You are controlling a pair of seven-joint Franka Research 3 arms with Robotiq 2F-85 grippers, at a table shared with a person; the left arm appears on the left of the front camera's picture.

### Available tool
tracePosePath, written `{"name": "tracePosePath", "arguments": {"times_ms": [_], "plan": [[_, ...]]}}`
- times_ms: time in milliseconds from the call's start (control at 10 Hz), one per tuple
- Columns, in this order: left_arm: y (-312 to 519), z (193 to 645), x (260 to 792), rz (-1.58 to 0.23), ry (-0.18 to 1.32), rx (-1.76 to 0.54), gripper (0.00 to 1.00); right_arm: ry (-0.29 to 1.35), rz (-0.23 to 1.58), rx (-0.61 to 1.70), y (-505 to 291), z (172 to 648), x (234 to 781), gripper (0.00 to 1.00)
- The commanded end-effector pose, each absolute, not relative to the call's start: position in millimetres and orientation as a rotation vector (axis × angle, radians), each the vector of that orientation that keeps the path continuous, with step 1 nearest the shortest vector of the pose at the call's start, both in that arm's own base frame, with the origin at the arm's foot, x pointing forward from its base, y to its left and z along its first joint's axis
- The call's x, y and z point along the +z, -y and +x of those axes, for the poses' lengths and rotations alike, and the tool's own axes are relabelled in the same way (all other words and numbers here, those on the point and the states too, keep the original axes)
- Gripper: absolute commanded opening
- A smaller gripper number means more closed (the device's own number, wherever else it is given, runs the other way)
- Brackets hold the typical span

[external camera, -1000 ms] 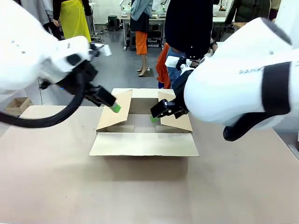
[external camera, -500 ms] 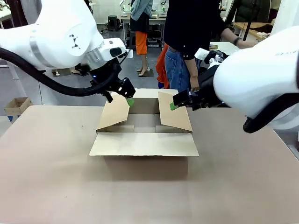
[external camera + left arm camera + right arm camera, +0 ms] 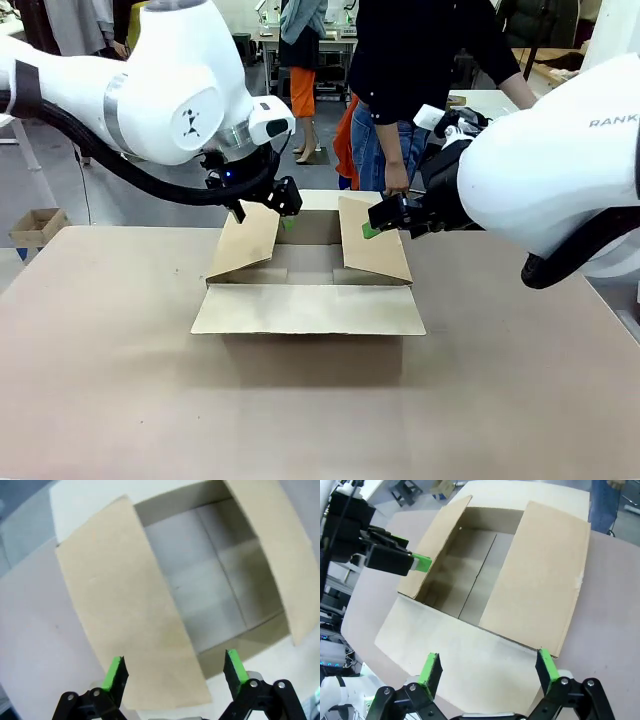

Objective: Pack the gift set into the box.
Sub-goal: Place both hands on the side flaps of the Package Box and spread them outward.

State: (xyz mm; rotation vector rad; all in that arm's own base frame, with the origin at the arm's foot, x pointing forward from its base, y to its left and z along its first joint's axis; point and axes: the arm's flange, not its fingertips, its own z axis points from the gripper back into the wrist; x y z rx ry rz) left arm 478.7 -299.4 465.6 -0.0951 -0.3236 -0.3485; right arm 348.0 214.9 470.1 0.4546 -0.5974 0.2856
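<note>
The left gripper is held wide open with nothing between its pads, poised over the far end of the left flap of the box. Whether a fingertip touches that flap cannot be told from the front view. The right gripper is likewise spread wide and empty, and is placed close by the upper edge of the right flap, contact again being uncertain. The box is set in the middle of the table, open, with the near flap laid flat toward the robot and the two side flaps tilted up and leaning over the opening. The floor that can be seen between them is bare cardboard, and no part of the gift set is found inside, so the packing is judged not to have begun. The side flaps are probably to be spread first, and the whole set is left to be brought and put in. A person is stood at the far side with one hand hung near the far edge of the box; whether anything is held in it is too small to make out. The strips of floor under the leaning flaps are shaded and partly covered, and the near part of the interior is cut off by the front wall in the front view.
</note>
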Motion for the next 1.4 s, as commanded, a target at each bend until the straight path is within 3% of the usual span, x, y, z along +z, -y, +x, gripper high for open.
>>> {"name": "tracePosePath", "arguments": {"times_ms": [0, 600, 1300], "plan": [[315, 490, 460, -0.012, 0.340, -0.266, 1.00, 0.609, 0.460, 0.271, -215, 348, 468, 1.00], [332, 511, 426, 0.037, 0.331, -0.153, 1.00, 0.609, 0.460, 0.271, -215, 348, 468, 1.00], [332, 504, 432, 0.222, 0.374, -0.135, 1.00, 0.609, 0.460, 0.271, -215, 348, 468, 1.00]]}}
